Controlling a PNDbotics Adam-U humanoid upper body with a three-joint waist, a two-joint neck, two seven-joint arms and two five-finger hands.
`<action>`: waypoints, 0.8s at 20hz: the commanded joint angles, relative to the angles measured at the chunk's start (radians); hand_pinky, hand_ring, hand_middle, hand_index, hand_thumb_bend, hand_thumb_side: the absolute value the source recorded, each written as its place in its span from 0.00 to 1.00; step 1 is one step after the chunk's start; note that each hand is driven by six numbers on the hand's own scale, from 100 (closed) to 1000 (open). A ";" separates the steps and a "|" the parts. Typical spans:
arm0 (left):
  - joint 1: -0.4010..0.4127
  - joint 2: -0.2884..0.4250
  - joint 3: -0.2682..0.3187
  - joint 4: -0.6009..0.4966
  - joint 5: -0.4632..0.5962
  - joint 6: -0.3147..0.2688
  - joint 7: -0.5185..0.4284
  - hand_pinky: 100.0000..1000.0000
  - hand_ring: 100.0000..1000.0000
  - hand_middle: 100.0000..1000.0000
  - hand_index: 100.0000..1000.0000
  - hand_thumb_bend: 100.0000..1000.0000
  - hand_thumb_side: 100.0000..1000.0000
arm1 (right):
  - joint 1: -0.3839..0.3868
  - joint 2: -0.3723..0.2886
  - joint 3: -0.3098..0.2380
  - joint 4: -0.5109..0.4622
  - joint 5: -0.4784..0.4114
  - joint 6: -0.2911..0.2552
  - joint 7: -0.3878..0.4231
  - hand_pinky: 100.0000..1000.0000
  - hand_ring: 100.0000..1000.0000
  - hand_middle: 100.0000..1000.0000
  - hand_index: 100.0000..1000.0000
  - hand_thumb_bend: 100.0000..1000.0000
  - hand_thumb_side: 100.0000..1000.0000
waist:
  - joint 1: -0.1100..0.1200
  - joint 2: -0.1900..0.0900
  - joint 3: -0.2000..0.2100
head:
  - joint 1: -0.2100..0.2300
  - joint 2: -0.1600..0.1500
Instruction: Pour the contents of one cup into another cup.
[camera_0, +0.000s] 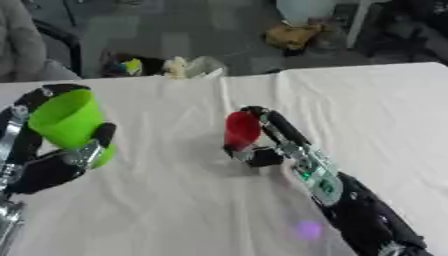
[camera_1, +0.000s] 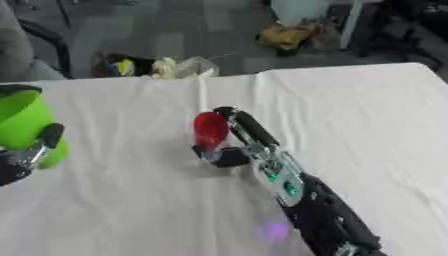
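With the left hand (camera_0: 66, 160) gripping the green cup (camera_0: 70, 122) and the right hand (camera_0: 262, 145) wrapped round the red cup (camera_0: 241, 129), I'd bring the rims close before tipping.

Green cup (camera_0: 68, 122): bright lime, wide-mouthed, held raised off the surface (camera_0: 192, 200), tilted with its mouth up and leaning left; dark fingers (camera_0: 103, 134) curl round its lower wall, more behind its rim. Red cup (camera_0: 241, 129): smaller, darker, near-upright just above the surface, fingers (camera_0: 278, 125) along its right side and below its base. Contents not visible.
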 joint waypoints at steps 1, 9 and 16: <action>0.004 0.033 0.032 -0.031 0.007 0.003 0.021 0.13 0.18 0.29 0.70 0.00 0.15 | -0.007 -0.047 -0.018 -0.063 -0.030 0.021 0.003 0.83 0.87 0.26 0.61 0.00 0.26 | -0.001 -0.025 -0.005 | 0.003 0.000; 0.050 0.037 0.057 -0.008 -0.007 0.011 0.051 0.13 0.17 0.29 0.70 0.00 0.16 | 0.004 -0.109 -0.039 -0.174 -0.086 0.071 0.014 0.82 0.85 0.26 0.60 0.00 0.29 | -0.009 -0.037 -0.027 | 0.007 -0.002; 0.082 0.042 0.052 0.037 -0.049 0.013 0.050 0.12 0.17 0.28 0.70 0.00 0.15 | 0.013 -0.157 -0.041 -0.276 -0.123 0.097 0.034 0.82 0.85 0.27 0.61 0.00 0.19 | -0.017 -0.048 -0.048 | 0.015 0.000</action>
